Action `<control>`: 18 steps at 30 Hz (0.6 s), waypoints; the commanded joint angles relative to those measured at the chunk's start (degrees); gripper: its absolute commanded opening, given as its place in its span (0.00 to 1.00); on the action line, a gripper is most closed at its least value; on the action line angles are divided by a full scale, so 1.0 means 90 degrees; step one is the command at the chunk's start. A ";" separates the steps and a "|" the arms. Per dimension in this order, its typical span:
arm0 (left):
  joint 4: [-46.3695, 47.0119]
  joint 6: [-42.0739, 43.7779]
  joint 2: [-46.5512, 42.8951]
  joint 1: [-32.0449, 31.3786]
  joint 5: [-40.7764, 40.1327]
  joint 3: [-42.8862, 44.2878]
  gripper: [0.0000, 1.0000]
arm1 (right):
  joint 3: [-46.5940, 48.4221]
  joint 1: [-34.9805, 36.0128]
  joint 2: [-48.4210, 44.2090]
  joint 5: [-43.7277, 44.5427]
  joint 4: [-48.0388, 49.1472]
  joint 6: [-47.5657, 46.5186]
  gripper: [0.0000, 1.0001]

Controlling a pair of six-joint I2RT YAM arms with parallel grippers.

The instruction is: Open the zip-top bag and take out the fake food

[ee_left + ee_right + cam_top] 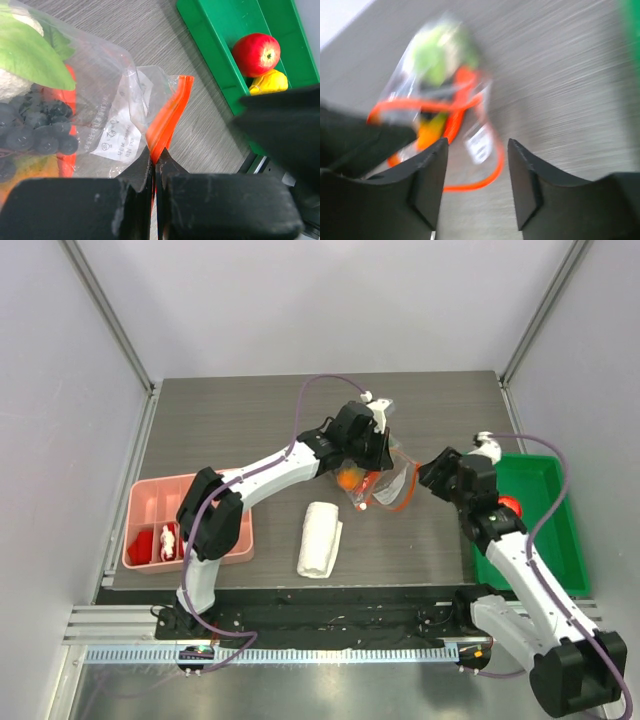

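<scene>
The zip-top bag (385, 483) lies mid-table, clear plastic with an orange-red zip strip (167, 117). My left gripper (368, 466) is shut on that strip; in the left wrist view the jaws (155, 161) pinch its edge. The fake food inside shows as dark purple grapes (40, 131), a green leaf (30, 55) and an orange piece (348, 478). My right gripper (426, 476) is open and empty just right of the bag. In its blurred wrist view the bag (437, 85) lies ahead of the open jaws (477, 150), its strip forming an open loop.
A green bin (545, 525) at the right edge holds a red apple (256, 54) and a yellow piece (269, 82). A folded white cloth (320, 538) lies near the front middle. A pink compartment tray (190, 520) sits at the left.
</scene>
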 commanded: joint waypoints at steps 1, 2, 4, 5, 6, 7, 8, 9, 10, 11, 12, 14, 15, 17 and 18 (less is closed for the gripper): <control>0.0198 -0.0076 -0.0471 -0.0029 0.0063 0.0265 0.00 | -0.0518 0.0367 0.0510 -0.1918 0.1594 0.0281 0.49; 0.0217 -0.0076 -0.0490 -0.0029 0.0073 0.0265 0.00 | -0.0644 0.0377 0.0705 -0.2058 0.2215 0.0475 0.45; 0.0237 -0.0106 -0.0520 -0.0039 0.0054 0.0255 0.00 | -0.0811 0.0484 0.0959 -0.2195 0.2571 0.0642 0.42; 0.0237 -0.0106 -0.0520 -0.0039 0.0063 0.0265 0.00 | -0.0879 0.0513 0.1086 -0.2360 0.3008 0.0720 0.42; 0.0237 -0.0115 -0.0520 -0.0039 0.0083 0.0294 0.00 | -0.0967 0.0533 0.1378 -0.2391 0.3206 0.0866 0.42; 0.0227 -0.0125 -0.0529 -0.0049 0.0092 0.0314 0.00 | -0.0987 0.0552 0.1516 -0.2411 0.3517 0.0916 0.42; 0.0198 -0.0135 -0.0539 -0.0059 0.0102 0.0343 0.00 | -0.1016 0.0582 0.1778 -0.2401 0.3675 0.0868 0.43; 0.0207 -0.0125 -0.0549 -0.0059 0.0093 0.0343 0.00 | -0.1017 0.0592 0.1878 -0.2353 0.3812 0.0819 0.44; 0.0198 -0.0116 -0.0568 -0.0068 0.0093 0.0343 0.00 | -0.0997 0.0592 0.2014 -0.2304 0.4016 0.0780 0.45; 0.0198 -0.0116 -0.0588 -0.0078 0.0093 0.0343 0.00 | -0.0929 0.0592 0.2141 -0.2361 0.4124 0.0750 0.45; 0.0178 -0.0106 -0.0598 -0.0078 0.0093 0.0334 0.00 | -0.0871 0.0601 0.2384 -0.2352 0.4203 0.0702 0.47; 0.0159 -0.0106 -0.0598 -0.0088 0.0102 0.0334 0.00 | -0.0686 0.0611 0.2561 -0.2255 0.4214 0.0701 0.47; 0.0159 -0.0106 -0.0598 -0.0088 0.0083 0.0334 0.00 | -0.0627 0.0611 0.2746 -0.2119 0.4175 0.0624 0.47; 0.0149 -0.0106 -0.0598 -0.0098 0.0102 0.0353 0.00 | -0.0490 0.0601 0.2952 -0.1972 0.4175 0.0516 0.47; 0.0130 -0.0106 -0.0608 -0.0098 0.0102 0.0353 0.00 | -0.0441 0.0601 0.3040 -0.1875 0.4136 0.0458 0.47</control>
